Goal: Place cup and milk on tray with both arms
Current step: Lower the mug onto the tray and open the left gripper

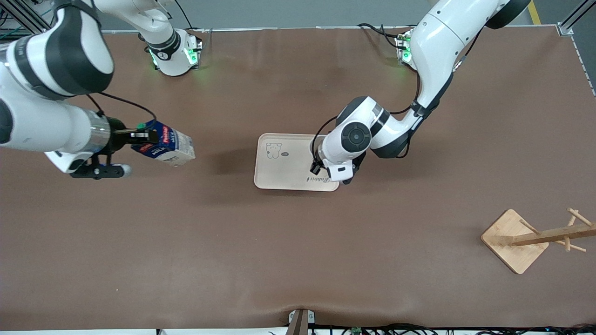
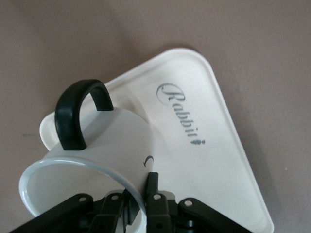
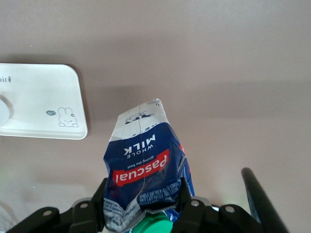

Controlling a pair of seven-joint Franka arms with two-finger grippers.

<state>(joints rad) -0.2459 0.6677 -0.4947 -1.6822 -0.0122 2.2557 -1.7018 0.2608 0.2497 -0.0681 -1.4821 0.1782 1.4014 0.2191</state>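
The left gripper pinches the rim of the small white mug with a black loop handle over the flat cream rectangular tray, clearly visible only in the left wrist view. The right gripper clamps the tilted dark blue milk carton above the brown tabletop.

Brown counter: cream tray at center; wooden rack base at 4 o'clock from it.
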